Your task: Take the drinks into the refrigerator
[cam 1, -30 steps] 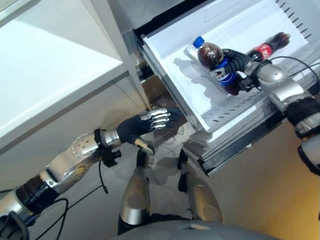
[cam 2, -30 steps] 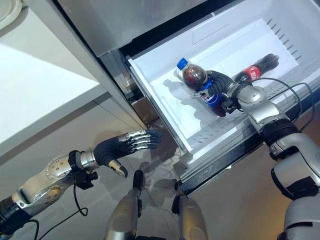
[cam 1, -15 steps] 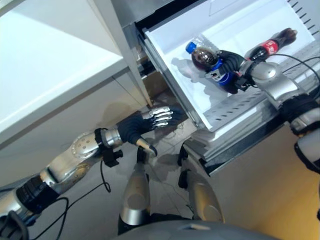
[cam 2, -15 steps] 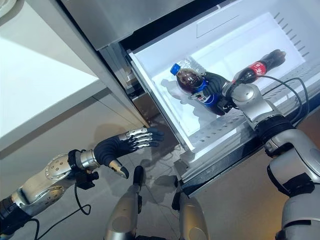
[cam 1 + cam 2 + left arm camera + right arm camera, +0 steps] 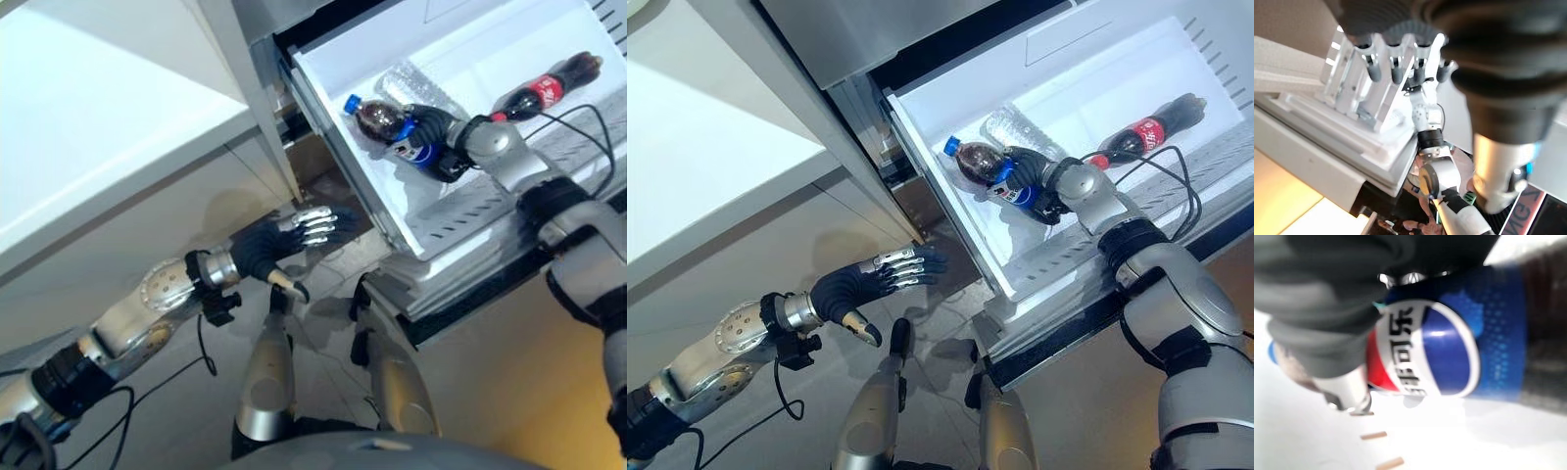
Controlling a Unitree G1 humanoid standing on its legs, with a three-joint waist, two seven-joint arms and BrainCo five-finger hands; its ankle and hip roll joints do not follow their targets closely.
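Right eye view: right hand point(image 5: 1031, 176) wraps the cola bottle point(image 5: 988, 175), lying crosswise near the drawer's point(image 5: 950, 211) back-left corner; left hand point(image 5: 872, 282) open, idle.

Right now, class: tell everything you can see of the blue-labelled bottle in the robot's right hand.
The blue-labelled bottle is clear plastic, full of dark drink, with a blue cap and a blue label bearing a red, white and blue round mark. It lies on its side, low in the white refrigerator drawer, cap toward the drawer's back-left corner. The right hand is curled round its middle. A clear bottle lies just behind it.
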